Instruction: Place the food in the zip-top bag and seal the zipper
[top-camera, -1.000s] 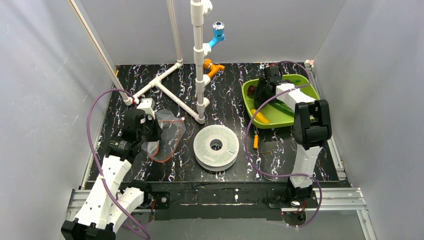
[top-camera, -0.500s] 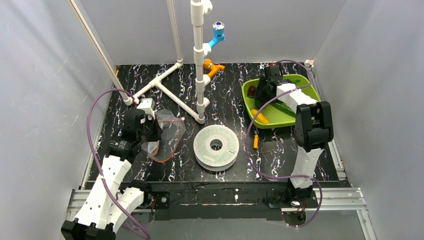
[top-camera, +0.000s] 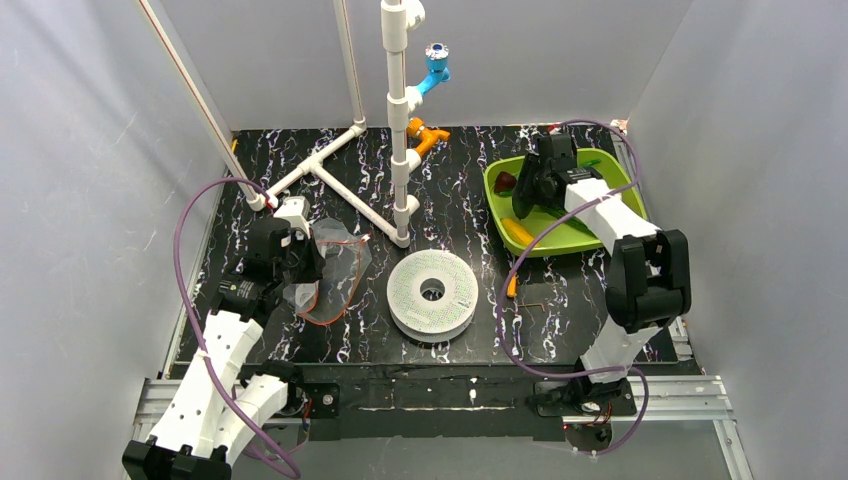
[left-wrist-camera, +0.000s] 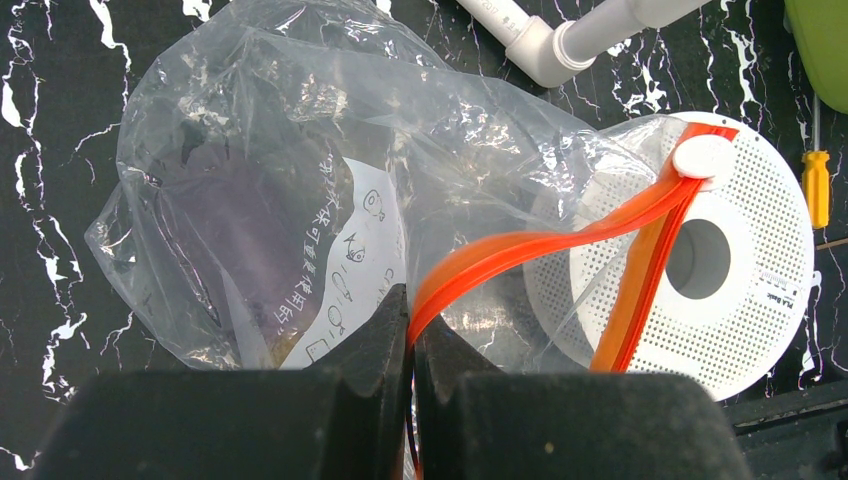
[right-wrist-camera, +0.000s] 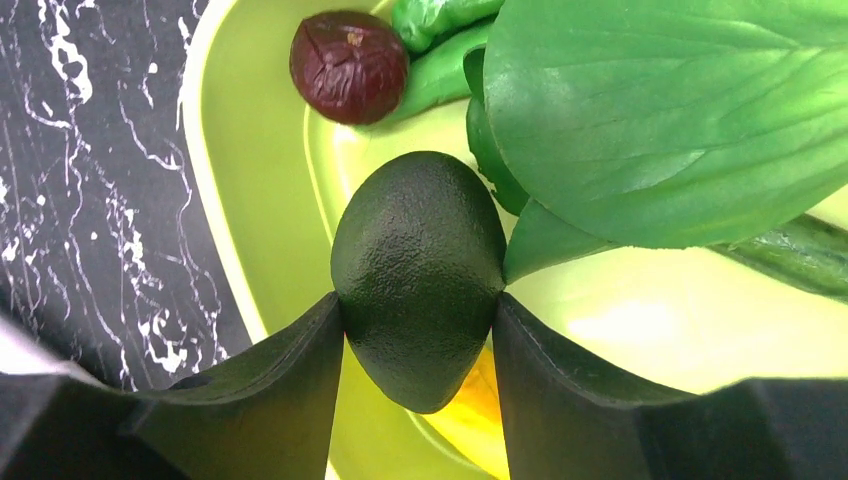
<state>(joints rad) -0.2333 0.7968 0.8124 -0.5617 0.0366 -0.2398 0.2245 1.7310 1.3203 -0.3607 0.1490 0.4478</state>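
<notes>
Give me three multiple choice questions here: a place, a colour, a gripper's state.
1. Where is the dark red plum? A. in the lime-green tray B. in a drawer C. on a plate
2. What colour is the clear bag's zipper? A. blue B. white C. orange-red
3. The right gripper is: A. open, empty B. shut on the avocado C. shut on a spoon
Answers: A, it lies in the tray; C, the strip is orange-red; B, its fingers press the avocado's sides.

The bag (left-wrist-camera: 260, 170) is thin, clear, crinkled plastic with glossy highlights, its zipper (left-wrist-camera: 540, 245) a smooth orange-red strip. The avocado (right-wrist-camera: 418, 270) looks matt and finely pebbled, the plum (right-wrist-camera: 348, 66) wrinkled, the tray (right-wrist-camera: 250, 180) smooth glossy plastic.
</notes>
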